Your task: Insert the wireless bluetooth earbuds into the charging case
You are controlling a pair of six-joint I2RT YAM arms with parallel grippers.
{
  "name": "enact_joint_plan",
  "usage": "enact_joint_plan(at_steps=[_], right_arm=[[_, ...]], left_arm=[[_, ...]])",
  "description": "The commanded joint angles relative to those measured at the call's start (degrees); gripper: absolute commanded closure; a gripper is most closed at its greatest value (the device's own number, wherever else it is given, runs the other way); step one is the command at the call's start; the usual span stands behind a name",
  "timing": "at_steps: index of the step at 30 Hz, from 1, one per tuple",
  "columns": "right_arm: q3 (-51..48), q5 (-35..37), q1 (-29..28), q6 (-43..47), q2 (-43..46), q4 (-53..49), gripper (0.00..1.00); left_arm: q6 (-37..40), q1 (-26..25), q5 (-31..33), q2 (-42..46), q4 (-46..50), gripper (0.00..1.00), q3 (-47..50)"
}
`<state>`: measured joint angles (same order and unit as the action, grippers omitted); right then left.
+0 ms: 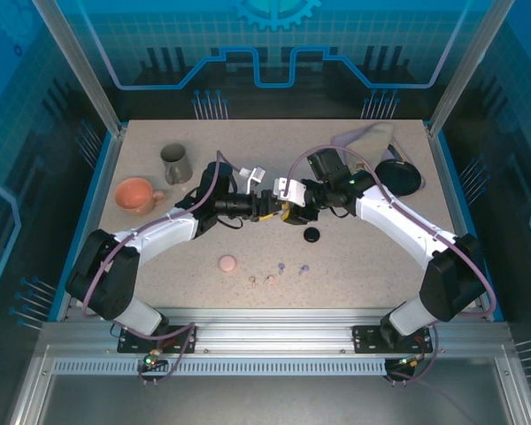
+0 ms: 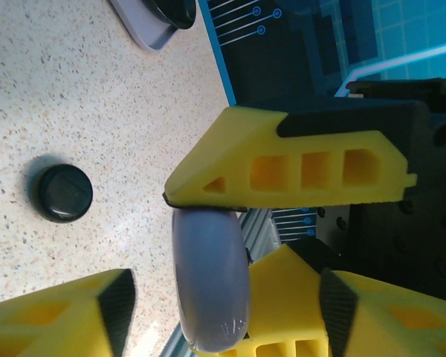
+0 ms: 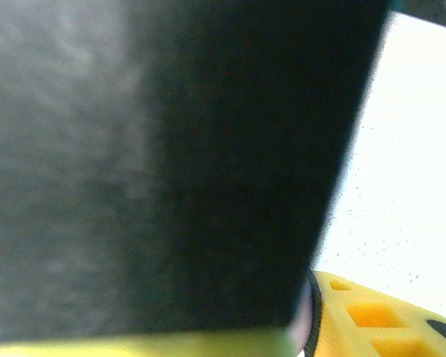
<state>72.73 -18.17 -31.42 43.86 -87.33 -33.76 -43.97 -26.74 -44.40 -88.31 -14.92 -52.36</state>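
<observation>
A lavender round charging case [image 2: 212,290] is held edge-on, pinched between the yellow fingers [image 2: 282,160] of the right gripper [image 1: 289,212]; whether anything sits inside it I cannot tell. A black round case [image 1: 312,235] and a pink round case [image 1: 227,263] lie lid-down on the speckled bench [image 1: 363,266]. 4 tiny stemmed earbuds [image 1: 269,278], 2 pinkish-beige and 2 lavender, lie loose on the bench just right of the pink one. Both arms reach inward and meet mid-bench; the left gripper [image 1: 265,207] has its fingers [image 2: 59,316] spread on either side of the lavender case.
</observation>
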Motion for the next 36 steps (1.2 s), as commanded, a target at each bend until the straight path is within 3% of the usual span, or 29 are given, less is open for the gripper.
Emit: enact_joint_plan(at_steps=[1, 13, 18, 24, 27, 32, 36], right_arm=[[-0.63, -2.12, -0.18, -0.51, 1.11, 0.89, 0.52], [1.0, -2.22, -0.98, 0.45, 0.67, -1.05, 0.52], [2.48, -4.61, 0.31, -1.3, 1.11, -2.59, 0.44], [-0.28, -12.17, 5.32, -6.26, 8.52, -0.06, 0.19], [-2.92, -17.24, 9.23, -9.88, 13.01, 1.55, 0.12], [-9.47, -27.35, 15.54, -19.64, 19.13, 8.97, 0.11], [-11.21, -32.05, 16.56, -24.24, 20.83, 10.17, 0.16]], left_arm=[[-0.77, -0.15, -2.15, -0.81, -1.26, 0.4, -1.87], [-0.12, -0.17, -2.7, -2.22, -0.54, 0.74, -3.18], [2.54, -0.32, -2.16, -0.41, -1.03, 0.88, -2.33], [10.82, -0.26, 1.25, 4.04, -1.22, 0.94, -0.98], [15.79, -0.25, 3.49, 6.69, -2.93, 0.95, 0.55], [23.17, -0.33, 7.22, 11.55, -9.14, 0.96, 4.25], [31.08, -1.26, 7.58, 15.58, -12.77, 0.98, 6.16]])
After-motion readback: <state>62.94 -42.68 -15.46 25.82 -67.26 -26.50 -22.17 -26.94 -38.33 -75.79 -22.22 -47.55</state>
